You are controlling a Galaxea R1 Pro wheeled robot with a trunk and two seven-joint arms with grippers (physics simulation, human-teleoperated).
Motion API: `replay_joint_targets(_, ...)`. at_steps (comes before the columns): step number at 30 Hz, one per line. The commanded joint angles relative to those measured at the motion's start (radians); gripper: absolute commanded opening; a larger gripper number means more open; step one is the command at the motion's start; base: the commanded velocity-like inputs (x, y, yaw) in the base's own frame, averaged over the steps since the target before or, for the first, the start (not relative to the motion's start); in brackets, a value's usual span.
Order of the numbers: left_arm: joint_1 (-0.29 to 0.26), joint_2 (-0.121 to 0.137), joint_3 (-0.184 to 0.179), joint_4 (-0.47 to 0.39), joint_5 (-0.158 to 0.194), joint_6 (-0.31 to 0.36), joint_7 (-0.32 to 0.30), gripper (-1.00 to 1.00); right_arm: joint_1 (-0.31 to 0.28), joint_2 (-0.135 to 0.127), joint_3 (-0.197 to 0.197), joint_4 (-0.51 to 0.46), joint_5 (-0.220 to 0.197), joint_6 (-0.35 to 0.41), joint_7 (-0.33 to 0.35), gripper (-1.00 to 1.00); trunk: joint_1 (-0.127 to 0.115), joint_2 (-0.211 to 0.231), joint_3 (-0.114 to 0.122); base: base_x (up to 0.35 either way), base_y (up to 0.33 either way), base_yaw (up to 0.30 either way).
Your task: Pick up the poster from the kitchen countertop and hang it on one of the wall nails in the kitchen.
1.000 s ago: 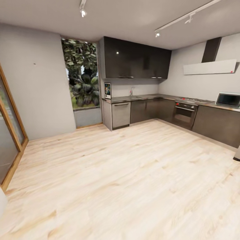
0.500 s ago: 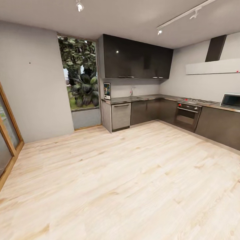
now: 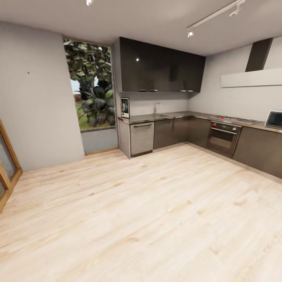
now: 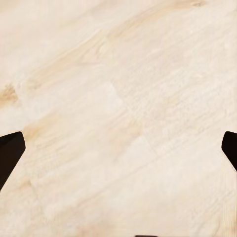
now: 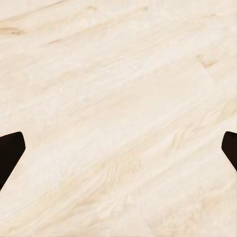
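Note:
Far across the room, the poster [image 3: 125,107] stands upright at the left end of the kitchen countertop [image 3: 156,116], leaning against the wall beside the window. A chrome faucet [image 3: 155,107] rises behind the sink further along. A small dark nail [image 3: 28,73] shows on the grey wall left of the window. My left gripper [image 4: 118,153] is open, its dark fingertips [image 4: 10,153] far apart over bare wooden floor. My right gripper [image 5: 118,153] is open too, with its fingertips [image 5: 10,153] wide apart above the floor.
Light wooden floor [image 3: 149,203] stretches between me and the dark cabinets. An oven [image 3: 221,137] with a hob sits along the right run, a microwave [image 3: 275,119] at the far right. A wood-framed glass door [image 3: 6,168] stands at the left edge.
The whole head view has shifted: the kitchen looks slightly closer and the left door frame has slid further out of the picture. The poster stays on the counter.

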Motion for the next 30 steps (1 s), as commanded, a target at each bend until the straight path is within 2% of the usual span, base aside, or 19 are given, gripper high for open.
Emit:
replay_joint_targets(1, 0.000, 0.000, 0.000, -0.001, 0.000, -0.002, 0.000, 1.00, 0.000, 0.000, 0.000, 0.001, 0.001, -0.003, 0.000, 1.00, 0.001, 0.000, -0.001, 0.337, -0.076, 0.000)
replay_joint_targets(30, 0.000, 0.000, 0.000, -0.001, 0.000, -0.002, 0.000, 1.00, -0.001, 0.002, 0.002, 0.001, 0.001, -0.003, 0.000, 1.00, 0.001, 0.000, -0.001, 0.335, -0.117, 0.000)
